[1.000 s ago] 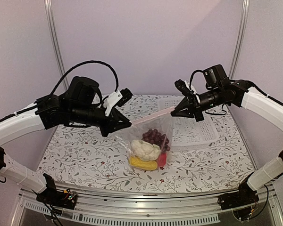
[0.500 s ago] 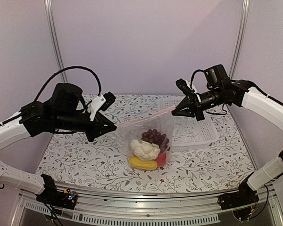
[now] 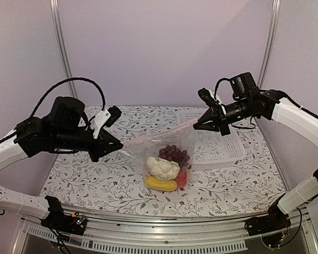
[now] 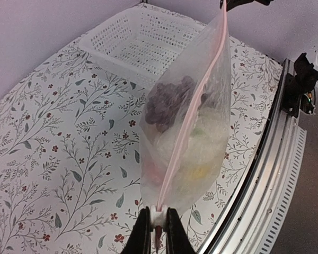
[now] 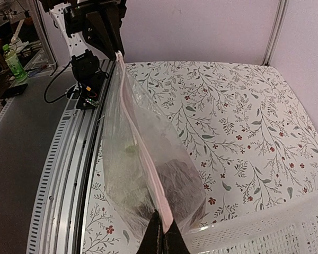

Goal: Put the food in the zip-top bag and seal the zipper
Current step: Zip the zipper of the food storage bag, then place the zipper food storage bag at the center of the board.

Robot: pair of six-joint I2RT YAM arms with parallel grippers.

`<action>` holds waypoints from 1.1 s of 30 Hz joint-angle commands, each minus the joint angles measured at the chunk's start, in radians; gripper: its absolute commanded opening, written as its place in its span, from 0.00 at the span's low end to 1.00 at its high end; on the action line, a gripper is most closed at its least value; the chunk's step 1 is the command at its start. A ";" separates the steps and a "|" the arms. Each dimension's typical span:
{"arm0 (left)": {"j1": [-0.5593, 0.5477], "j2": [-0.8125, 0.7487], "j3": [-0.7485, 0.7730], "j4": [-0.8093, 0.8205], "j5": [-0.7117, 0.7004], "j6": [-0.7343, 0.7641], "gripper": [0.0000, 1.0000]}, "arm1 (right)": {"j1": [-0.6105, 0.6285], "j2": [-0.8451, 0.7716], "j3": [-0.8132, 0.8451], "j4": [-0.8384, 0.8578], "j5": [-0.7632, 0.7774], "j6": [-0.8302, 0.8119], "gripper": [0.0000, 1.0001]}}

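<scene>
The zip-top bag (image 3: 167, 156) is held stretched between the two claws over the middle of the tabletop (image 3: 90, 177), just left of the basket (image 3: 217, 143). Its bottom is apparently rested on that surface, and the food (image 3: 162, 168) is seen inside it. The left claw (image 3: 118, 144) is pinched narrow on the left end of the zipper (image 3: 159, 133), and the right claw (image 3: 197, 126) is clamped on the right end.

If the left claw were drawn further left, the strip could be pulled out of its fingers or out of the right claw, and the loaded bag would be dropped. A short stretch under the fingers may also be left unpressed, so the seal could be reopened by the food's weight.

Compared with a second ago, the left claw has been carried leftward along the zipper to its end, and more of the strip is exposed between the claws. The right claw and the food are unchanged.
</scene>
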 commanded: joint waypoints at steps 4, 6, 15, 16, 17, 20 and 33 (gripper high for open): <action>0.025 -0.058 -0.022 -0.106 -0.051 -0.022 0.00 | -0.031 -0.036 -0.004 0.019 0.005 0.019 0.00; 0.026 -0.068 -0.032 -0.091 -0.053 -0.022 0.00 | -0.031 -0.027 0.001 0.019 -0.007 0.019 0.00; 0.101 0.020 0.032 0.075 -0.193 0.119 0.00 | -0.031 0.222 0.311 0.036 -0.037 0.017 0.00; 0.128 0.035 0.072 0.080 -0.197 0.149 0.00 | -0.031 0.256 0.369 0.033 -0.032 0.012 0.00; 0.153 0.048 0.099 0.088 -0.200 0.193 0.00 | -0.031 0.302 0.429 0.030 -0.031 0.007 0.00; 0.193 0.061 0.143 0.119 -0.180 0.302 0.00 | -0.031 0.399 0.562 0.028 -0.034 -0.004 0.00; 0.183 0.003 -0.095 -0.023 0.224 0.208 0.19 | 0.032 0.335 0.163 0.007 -0.039 -0.211 0.09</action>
